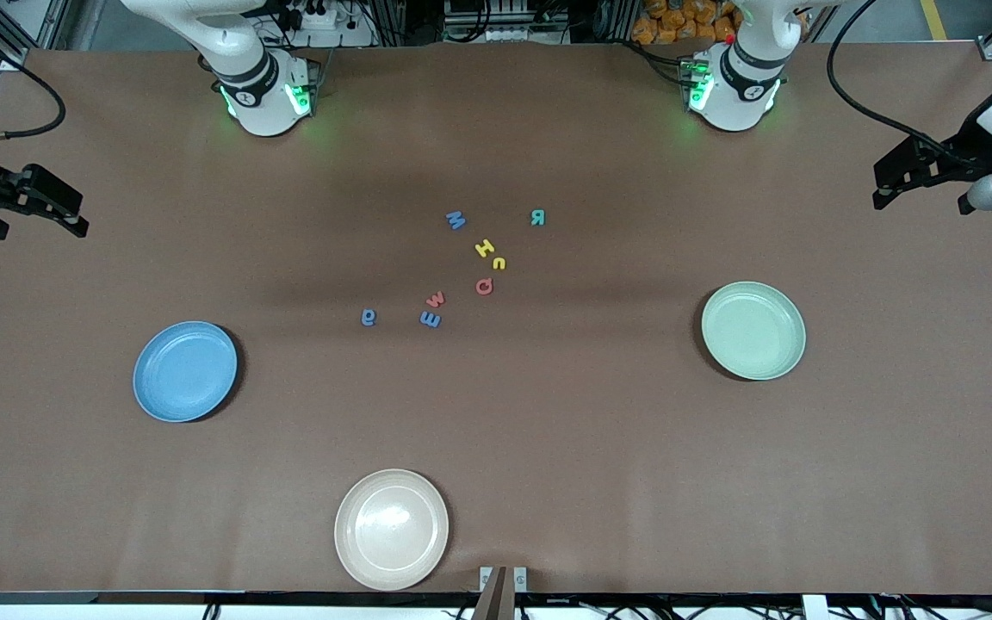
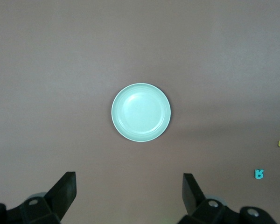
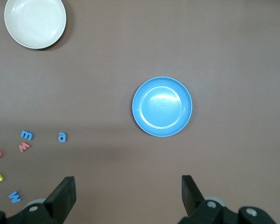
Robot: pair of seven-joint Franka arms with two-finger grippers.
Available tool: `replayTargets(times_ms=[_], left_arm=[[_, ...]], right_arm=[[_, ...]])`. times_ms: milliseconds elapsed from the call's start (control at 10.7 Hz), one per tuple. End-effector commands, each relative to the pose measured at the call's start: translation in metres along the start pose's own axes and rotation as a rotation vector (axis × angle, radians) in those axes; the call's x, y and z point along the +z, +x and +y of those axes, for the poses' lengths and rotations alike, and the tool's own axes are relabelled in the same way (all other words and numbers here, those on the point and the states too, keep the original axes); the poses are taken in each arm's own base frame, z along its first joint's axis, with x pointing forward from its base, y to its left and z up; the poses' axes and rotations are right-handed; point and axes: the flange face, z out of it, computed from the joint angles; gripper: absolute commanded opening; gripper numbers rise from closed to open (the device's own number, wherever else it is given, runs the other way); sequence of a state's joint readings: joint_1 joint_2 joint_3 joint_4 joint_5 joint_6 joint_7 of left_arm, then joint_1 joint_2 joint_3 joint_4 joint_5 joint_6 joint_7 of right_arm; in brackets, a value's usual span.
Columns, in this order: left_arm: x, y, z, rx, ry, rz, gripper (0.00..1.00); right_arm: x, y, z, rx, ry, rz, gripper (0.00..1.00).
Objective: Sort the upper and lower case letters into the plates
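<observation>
Eight letters [image 1: 461,267] are being left clustered mid-table between the empty blue plate [image 1: 185,371] and mint plate [image 1: 753,330], so neighbours risk being nudged or mis-sorted while both left gripper [image 2: 129,186] and right gripper [image 3: 128,189] are being held high at the table's ends, fingers spread.

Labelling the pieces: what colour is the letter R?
Teal. The letter R lies alone near the cluster, clearest in the left wrist view.

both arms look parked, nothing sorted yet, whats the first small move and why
Probably bring the left gripper, open and held high over the mint green plate, toward the teal letter. That letter lies apart from the other letters, on the side nearer that arm, so it looks the easiest pick. Both plates hold nothing, and the right gripper waits open over the blue plate.
</observation>
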State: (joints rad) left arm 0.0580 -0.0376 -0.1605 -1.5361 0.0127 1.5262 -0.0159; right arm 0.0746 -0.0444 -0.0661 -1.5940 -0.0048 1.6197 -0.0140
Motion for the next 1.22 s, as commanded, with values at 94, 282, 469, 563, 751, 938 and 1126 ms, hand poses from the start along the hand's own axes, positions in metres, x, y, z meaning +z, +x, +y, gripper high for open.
replayTargets(times_ms=[94, 282, 469, 563, 751, 938, 1126], left_arm=[[-0.005, -0.003, -0.001, -0.014, -0.027, -0.007, 1.0], [-0.003, -0.002, 0.001, -0.008, -0.026, -0.008, 1.0], [0.012, -0.002, 0.026, 0.01, -0.034, -0.042, 1.0], [0.024, -0.001, 0.05, -0.038, -0.035, -0.066, 1.0], [0.054, 0.003, 0.097, -0.152, -0.089, -0.121, 1.0], [0.089, -0.008, 0.156, -0.188, -0.079, -0.132, 1.0], [0.127, -0.033, 0.222, -0.195, -0.058, -0.141, 1.0]], right_arm=[[-0.005, -0.002, 0.004, 0.015, 0.014, -0.004, 1.0], [-0.004, -0.002, 0.004, 0.015, 0.012, -0.006, 1.0], [-0.002, 0.0, 0.004, 0.015, 0.012, -0.006, 1.0], [-0.001, 0.0, 0.003, 0.014, 0.012, -0.009, 1.0], [0.005, 0.001, 0.0, 0.008, 0.012, -0.016, 1.0], [0.014, 0.004, -0.001, 0.006, 0.011, -0.027, 1.0], [0.021, 0.007, -0.001, 0.006, 0.011, -0.033, 1.0]])
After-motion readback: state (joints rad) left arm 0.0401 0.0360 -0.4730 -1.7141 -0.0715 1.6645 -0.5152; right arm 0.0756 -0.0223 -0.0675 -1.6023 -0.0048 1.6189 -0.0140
